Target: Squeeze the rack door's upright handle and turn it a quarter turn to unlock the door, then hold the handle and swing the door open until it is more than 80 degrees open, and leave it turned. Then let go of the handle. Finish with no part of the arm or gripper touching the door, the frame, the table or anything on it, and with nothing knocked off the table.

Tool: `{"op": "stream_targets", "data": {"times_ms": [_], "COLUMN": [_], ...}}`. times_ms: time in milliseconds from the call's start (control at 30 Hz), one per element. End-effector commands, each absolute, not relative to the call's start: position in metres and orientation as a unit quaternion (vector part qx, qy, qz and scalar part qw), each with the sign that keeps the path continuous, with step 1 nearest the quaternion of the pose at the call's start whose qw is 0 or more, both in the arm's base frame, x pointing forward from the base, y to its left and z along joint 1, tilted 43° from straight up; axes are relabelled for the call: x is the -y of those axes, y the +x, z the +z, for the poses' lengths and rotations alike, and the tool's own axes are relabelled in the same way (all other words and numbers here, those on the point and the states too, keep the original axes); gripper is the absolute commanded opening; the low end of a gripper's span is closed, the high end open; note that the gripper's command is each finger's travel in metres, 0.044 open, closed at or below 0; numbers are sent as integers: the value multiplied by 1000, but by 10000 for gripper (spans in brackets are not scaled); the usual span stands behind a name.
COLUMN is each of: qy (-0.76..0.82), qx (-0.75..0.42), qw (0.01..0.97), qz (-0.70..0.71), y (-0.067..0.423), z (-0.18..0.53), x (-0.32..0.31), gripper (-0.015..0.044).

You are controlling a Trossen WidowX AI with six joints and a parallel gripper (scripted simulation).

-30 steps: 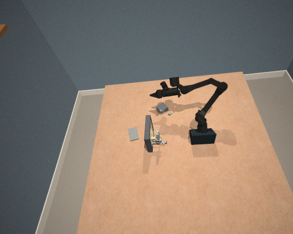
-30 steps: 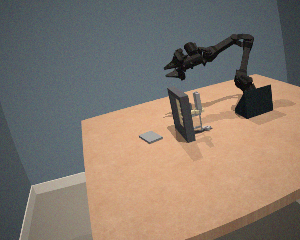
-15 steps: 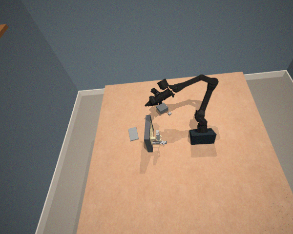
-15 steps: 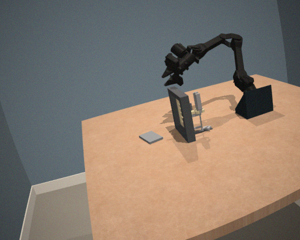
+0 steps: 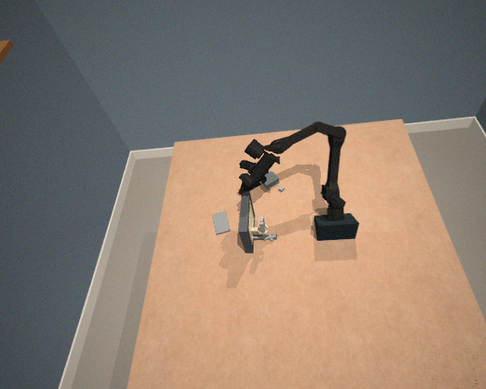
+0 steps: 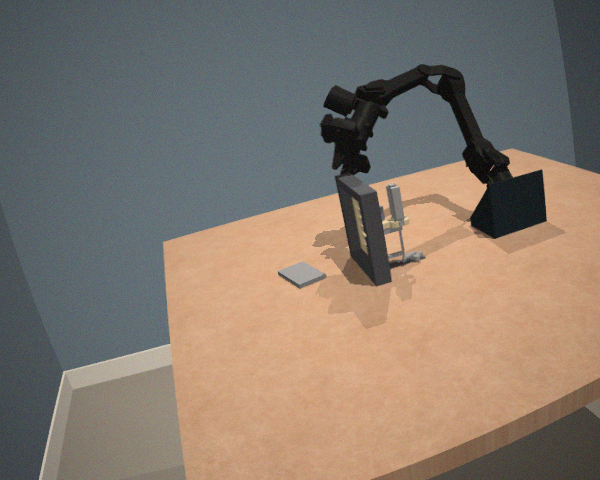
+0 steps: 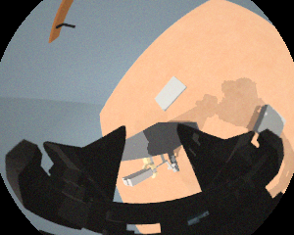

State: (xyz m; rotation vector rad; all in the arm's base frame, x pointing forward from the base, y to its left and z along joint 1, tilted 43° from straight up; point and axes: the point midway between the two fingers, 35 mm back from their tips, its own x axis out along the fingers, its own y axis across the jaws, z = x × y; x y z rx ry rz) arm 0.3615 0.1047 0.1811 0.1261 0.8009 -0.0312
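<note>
The dark grey rack frame (image 5: 244, 221) (image 6: 375, 232) (image 7: 162, 139) stands upright on the table, with cream toothed parts inside it. The grey upright handle (image 5: 262, 220) (image 6: 395, 201) (image 7: 138, 177) stands on a cream bracket (image 6: 393, 224) on the side of the frame facing the robot base. How far the door stands open cannot be made out. My gripper (image 5: 243, 192) (image 6: 348, 173) (image 7: 153, 128) is partly open and empty. It points down at the top far end of the frame, away from the handle. Whether its fingertips touch the frame is unclear.
A grey flat plate (image 5: 221, 222) (image 6: 301, 273) (image 7: 171, 93) lies beyond the frame. A grey block (image 5: 270, 180) (image 7: 271, 120) and a small grey cube (image 5: 281, 189) lie beside the arm's wrist. A grey jointed piece (image 5: 270, 237) (image 6: 413, 256) sits low beside the handle.
</note>
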Motion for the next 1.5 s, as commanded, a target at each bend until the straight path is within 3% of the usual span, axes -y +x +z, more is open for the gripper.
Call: {"op": "stream_targets", "data": {"times_ms": [0,600,1467], "qy": [49,-61,-203], "qx": [-421,-546,-580], "qw": [905,829,770], "qz": [-29,-101,-172], "y": [359,329,297], "z": [171,120,99], "x": [-117,-165,-196], "gripper": [300,300,300]}}
